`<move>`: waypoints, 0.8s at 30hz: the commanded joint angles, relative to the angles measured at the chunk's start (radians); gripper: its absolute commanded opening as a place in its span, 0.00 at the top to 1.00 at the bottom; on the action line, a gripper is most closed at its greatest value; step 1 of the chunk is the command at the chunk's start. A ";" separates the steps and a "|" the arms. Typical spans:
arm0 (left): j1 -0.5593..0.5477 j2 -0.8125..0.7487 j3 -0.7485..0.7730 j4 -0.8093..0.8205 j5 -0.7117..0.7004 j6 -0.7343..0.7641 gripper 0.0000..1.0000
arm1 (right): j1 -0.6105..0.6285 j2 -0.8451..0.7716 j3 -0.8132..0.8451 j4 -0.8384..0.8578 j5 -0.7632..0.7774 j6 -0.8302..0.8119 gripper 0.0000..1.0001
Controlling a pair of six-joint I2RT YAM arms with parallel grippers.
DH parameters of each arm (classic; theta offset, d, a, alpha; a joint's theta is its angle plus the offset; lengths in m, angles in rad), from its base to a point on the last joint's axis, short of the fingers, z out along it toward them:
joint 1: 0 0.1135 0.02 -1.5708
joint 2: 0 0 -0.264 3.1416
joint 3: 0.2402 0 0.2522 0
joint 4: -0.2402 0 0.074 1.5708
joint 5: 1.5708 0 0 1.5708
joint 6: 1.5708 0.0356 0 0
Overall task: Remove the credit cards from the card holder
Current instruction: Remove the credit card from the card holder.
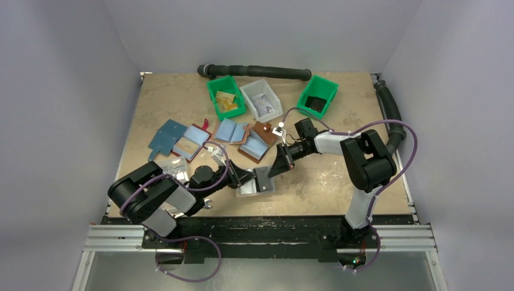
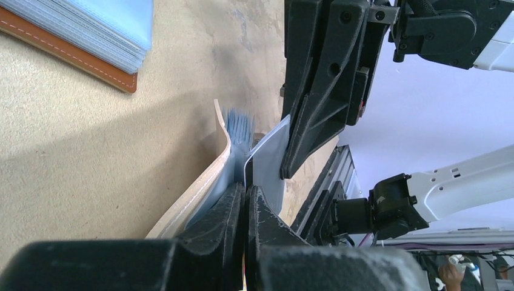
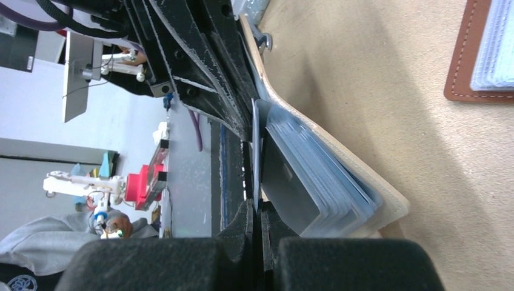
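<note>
My right gripper (image 3: 255, 209) pinches the thin edge of a grey card (image 2: 267, 160). My left gripper (image 2: 244, 203) clamps the holder (image 3: 339, 188), which stands on edge at the table's (image 1: 327, 182) near middle. If the sleeve binds, the card may slip my pinch, or the holder may drag loose. I cannot see how deep the card sits or any second card.

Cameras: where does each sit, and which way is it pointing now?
Top external: above and behind the bases, looking down on the table; both arms show.
Left wrist: on the left arm, looking along the left gripper shut on the card holder.
Right wrist: on the right arm, looking along the right gripper pinching the grey card.
Shared: both wrist views show the card holder and the opposing gripper.
</note>
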 commanded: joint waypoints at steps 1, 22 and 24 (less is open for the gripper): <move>0.016 0.002 -0.016 0.097 0.035 0.016 1.00 | 0.000 -0.029 0.043 -0.011 0.049 -0.023 1.00; 0.060 0.072 -0.068 0.023 0.102 0.038 1.00 | -0.007 0.020 0.072 -0.104 0.368 -0.085 1.00; 0.063 0.057 -0.075 0.031 0.110 0.041 1.00 | -0.007 0.021 0.079 -0.126 0.381 -0.108 1.00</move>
